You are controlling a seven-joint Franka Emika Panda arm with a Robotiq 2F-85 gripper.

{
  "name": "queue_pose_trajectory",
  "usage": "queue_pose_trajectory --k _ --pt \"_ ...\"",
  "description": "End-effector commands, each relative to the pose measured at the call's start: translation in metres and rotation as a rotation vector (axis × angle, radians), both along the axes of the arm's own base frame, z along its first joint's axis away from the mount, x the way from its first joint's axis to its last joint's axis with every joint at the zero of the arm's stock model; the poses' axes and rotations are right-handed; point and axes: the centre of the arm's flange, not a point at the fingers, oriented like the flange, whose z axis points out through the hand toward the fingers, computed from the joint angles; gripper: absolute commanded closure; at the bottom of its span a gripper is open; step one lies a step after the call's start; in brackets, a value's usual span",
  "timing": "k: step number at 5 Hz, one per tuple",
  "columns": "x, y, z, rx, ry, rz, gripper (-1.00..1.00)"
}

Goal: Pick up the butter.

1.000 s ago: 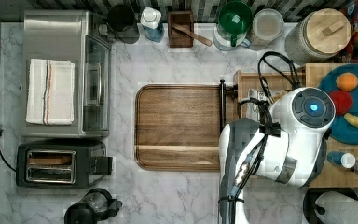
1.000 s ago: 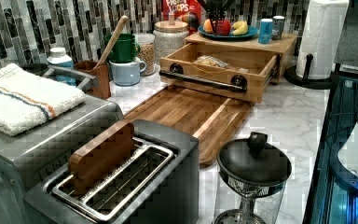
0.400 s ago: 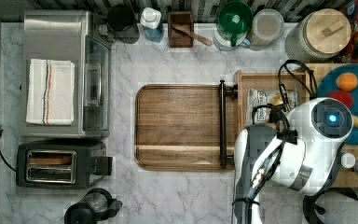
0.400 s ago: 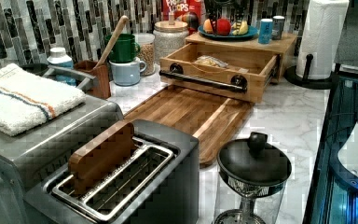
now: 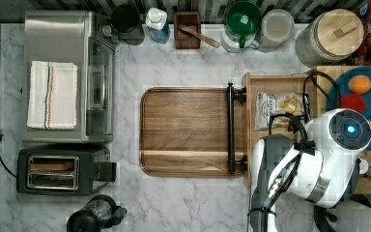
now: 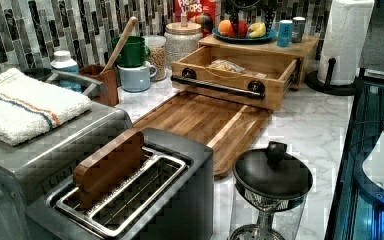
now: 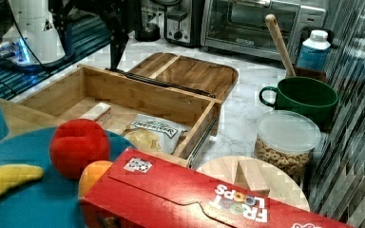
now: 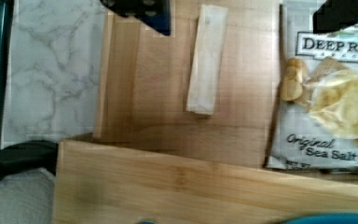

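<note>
Two appliances, a toaster oven [image 5: 63,77] and a toaster [image 5: 53,171], sit at the top view's left on the marble desk [image 5: 174,58], well away from the job. In the middle lies a wooden board [image 5: 186,130]. Against its right side in the top view stands the drawer [image 5: 251,82], pulled out so its contents can be reached from above. The arm [image 5: 319,159] hangs over it.

In the right view the butter [image 7: 95,112] lies flat on the drawer floor. It is just to the right view's left of the chip bag [image 7: 152,127], with bare wood between them. The wrist view looks down on the stick. The claw [image 8: 242,9] is spread wide and empty, one dark tip over bare wood and the other over the bag's corner. That stance looks suited to closing across the stick's narrow width, though the bag-side tip may snag the wrapper.
</note>
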Motion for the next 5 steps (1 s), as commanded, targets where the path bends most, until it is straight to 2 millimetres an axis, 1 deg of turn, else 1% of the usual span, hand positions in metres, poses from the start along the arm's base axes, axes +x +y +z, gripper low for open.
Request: queue_pose_trajectory --k 1,2,4,5 --pt "-0.029 -0.002 -0.043 0.036 -0.022 -0.137 -1.00" --pt "-0.038 -0.007 -0.058 0.035 -0.026 -0.149 -1.00" --pt "-0.044 -0.022 -0.087 0.032 -0.060 -0.146 -1.00" --pt "-0.046 -0.024 -0.103 0.033 -0.081 -0.151 -1.00"
